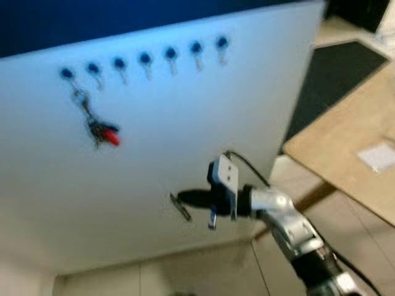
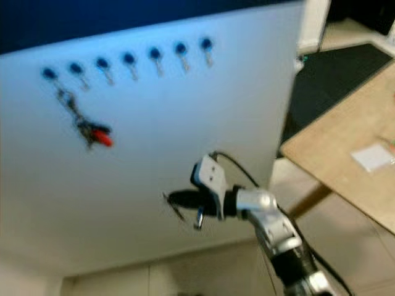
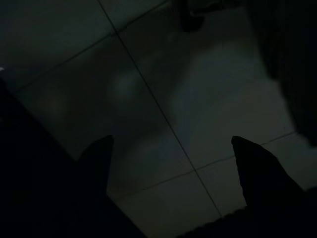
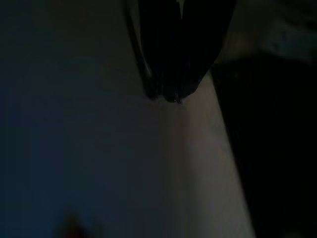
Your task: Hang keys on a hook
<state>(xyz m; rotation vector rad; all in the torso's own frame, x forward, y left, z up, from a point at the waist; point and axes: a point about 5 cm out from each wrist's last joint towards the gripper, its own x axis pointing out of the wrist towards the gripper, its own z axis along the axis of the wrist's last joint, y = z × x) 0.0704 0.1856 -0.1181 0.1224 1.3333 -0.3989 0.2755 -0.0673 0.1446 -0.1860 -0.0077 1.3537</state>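
Head views bright but motion-blurred (bluish cast); both wrist views very dark.

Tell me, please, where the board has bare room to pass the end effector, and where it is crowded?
The board is bare between the hook row and the right end effector, and right of the keys. It is crowded at the hooks and around the keys under the leftmost hook.

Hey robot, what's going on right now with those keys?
Right claw shut, low by the white board. Left claw open, idle over floor. Keys hanging on leftmost hook. Nothing in the way.
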